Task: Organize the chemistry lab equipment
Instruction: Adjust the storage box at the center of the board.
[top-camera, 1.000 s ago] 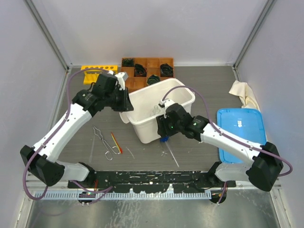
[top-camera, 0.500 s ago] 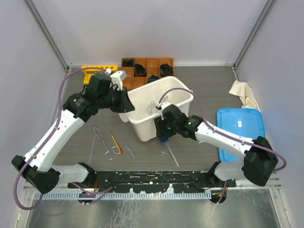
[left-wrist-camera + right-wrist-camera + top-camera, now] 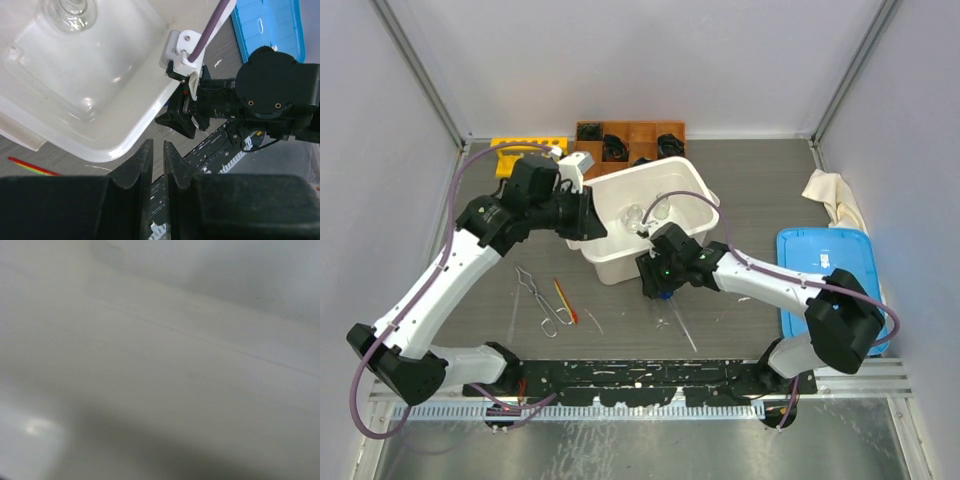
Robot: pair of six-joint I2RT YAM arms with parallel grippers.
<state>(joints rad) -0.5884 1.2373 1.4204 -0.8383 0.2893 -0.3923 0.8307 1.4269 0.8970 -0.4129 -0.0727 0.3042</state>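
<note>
A white bin [image 3: 692, 193] stands mid-table with two clear glass flasks [image 3: 637, 214] inside; one flask shows in the left wrist view [image 3: 70, 10]. My left gripper [image 3: 586, 217] is at the bin's left rim, its fingers [image 3: 141, 160] nearly closed on nothing, beside the bin's corner [image 3: 107, 150]. My right gripper [image 3: 655, 272] presses against the bin's front wall; its wrist view shows only blurred white plastic. The blue-bulb dropper [image 3: 664, 294] lies just under it. Metal tongs [image 3: 542, 300] and the red-orange stick [image 3: 564, 300] lie front left. The yellow rack [image 3: 525, 150] is at the back left. No test tubes show.
A wooden compartment tray [image 3: 630, 140] with dark items stands behind the bin. A blue lid [image 3: 825, 275] lies at the right, with a crumpled cloth [image 3: 835, 195] behind it. The black rail [image 3: 640, 378] runs along the near edge.
The bin has shifted left and back and turned a little. The right gripper moved down along the front wall. The left gripper stayed at the left rim.
</note>
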